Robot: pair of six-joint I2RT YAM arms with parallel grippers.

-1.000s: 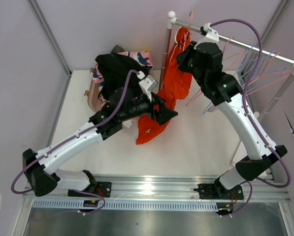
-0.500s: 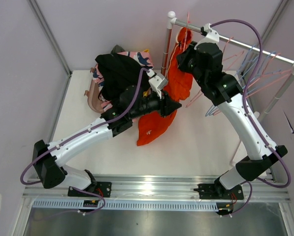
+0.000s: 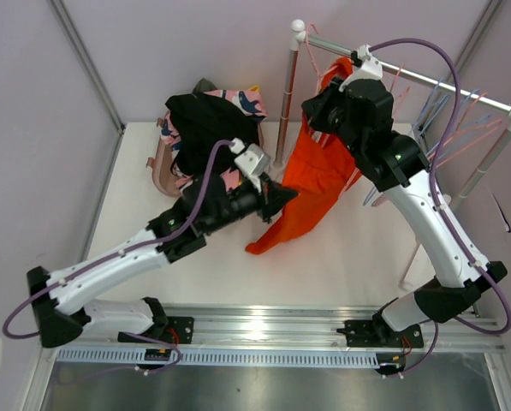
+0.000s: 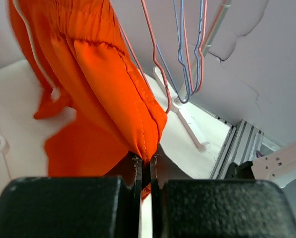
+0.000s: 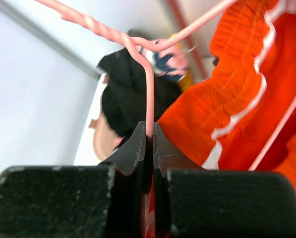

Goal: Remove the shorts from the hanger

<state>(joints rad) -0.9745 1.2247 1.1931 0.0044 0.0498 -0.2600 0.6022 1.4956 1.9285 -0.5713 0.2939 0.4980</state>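
Orange shorts [image 3: 311,184]: hanging at the left end of the rail [image 3: 409,71], at the far right of the table [image 3: 341,257].
Long axis: runs on a slant, with the gathered waistband uppermost at the hanger. The cloth stretches down and toward the near left, and a loose leg end trails onto the table.
Pink hanger [image 5: 148,84]: a thin wire with a twisted neck that carries the waistband of the orange shorts [image 5: 227,94].
Right gripper [image 5: 148,139]: fingers closed tightly on the pink hanger's wire, just below its bend and beside the waistband.
Left gripper [image 4: 145,166]: fingers pinched together on a folded seam edge low on the orange shorts [image 4: 103,74], and the cloth rises taut from the grip.
Rail contents: empty hangers [image 3: 460,111] in pink and blue wire hang in a bunch toward the rail's right end, well apart from the shorts.
Pile: black shorts [image 3: 204,120] lie heaped at the far left of the table, on top of pink patterned shorts [image 3: 242,101].
Overhead view only: the whole slant of the garment between the two arms, and the pile's place on the table.
Left wrist view only: the pinched seam up close, the empty hangers [image 4: 185,54] and the white rack foot [image 4: 187,119] behind it.
Right wrist view only: the grip on the wire, with the black shorts [image 5: 123,104] blurred beyond it.
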